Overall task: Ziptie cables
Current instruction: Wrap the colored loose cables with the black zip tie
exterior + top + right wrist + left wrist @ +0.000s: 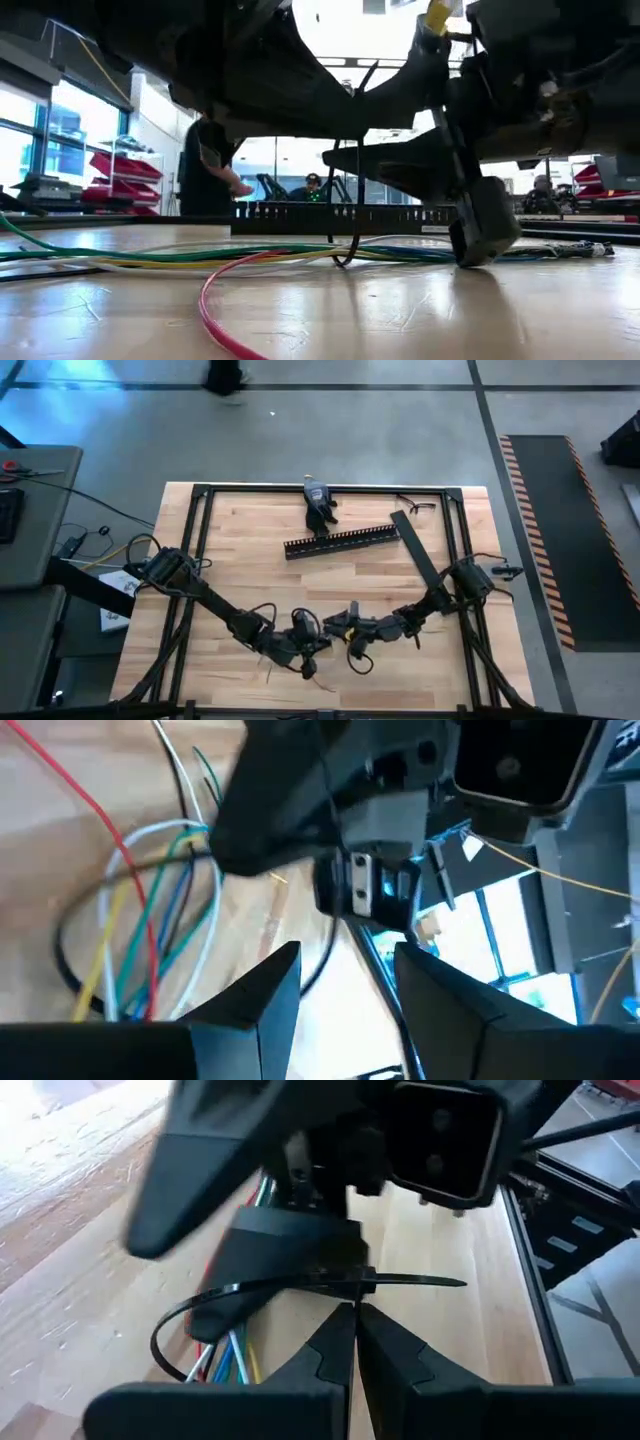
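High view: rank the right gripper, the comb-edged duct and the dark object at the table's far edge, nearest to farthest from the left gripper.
From the left gripper:
1. right gripper, close beside it.
2. comb-edged duct, mid-table.
3. dark object, far edge.

High view straight down; low view level, close; both share cables [150, 255].

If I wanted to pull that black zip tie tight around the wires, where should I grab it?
By its free tail, the straight end poking out past the head, clear of the loop round the cables. Come from its tip side, over bare table; the left gripper, shut, sits just short of it.
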Controlling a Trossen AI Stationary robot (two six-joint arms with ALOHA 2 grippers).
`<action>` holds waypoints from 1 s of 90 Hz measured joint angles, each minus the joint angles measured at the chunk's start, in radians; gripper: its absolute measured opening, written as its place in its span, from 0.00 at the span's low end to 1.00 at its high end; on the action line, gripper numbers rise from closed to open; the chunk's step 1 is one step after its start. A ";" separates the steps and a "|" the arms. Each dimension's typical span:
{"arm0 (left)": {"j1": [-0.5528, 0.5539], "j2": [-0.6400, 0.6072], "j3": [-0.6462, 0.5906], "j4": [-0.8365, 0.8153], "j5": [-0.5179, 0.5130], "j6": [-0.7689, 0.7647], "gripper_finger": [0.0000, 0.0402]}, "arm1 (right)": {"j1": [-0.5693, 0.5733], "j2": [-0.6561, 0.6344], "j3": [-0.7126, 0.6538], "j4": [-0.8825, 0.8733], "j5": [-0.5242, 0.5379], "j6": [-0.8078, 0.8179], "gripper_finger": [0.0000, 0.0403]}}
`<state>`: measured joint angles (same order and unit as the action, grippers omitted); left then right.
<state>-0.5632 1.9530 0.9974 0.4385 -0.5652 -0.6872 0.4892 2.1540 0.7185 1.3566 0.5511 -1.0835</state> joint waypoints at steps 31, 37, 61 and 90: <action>0.000 0.000 0.000 -0.001 0.003 0.004 0.00 | 0.001 0.000 0.000 0.006 -0.060 -0.053 0.07; 0.000 0.000 0.000 0.000 0.004 0.003 0.00 | 0.001 0.000 0.000 0.007 -0.060 -0.076 0.02; 0.000 0.000 0.000 -0.001 0.002 0.003 0.00 | 0.012 0.000 0.000 0.033 -0.056 -0.192 0.00; -0.001 0.000 0.000 -0.001 0.002 -0.015 0.00 | 0.054 0.000 0.000 0.053 -0.043 -0.302 0.00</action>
<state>-0.5640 1.9530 0.9977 0.4376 -0.5635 -0.7024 0.5427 2.1544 0.7181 1.4101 0.5083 -1.3854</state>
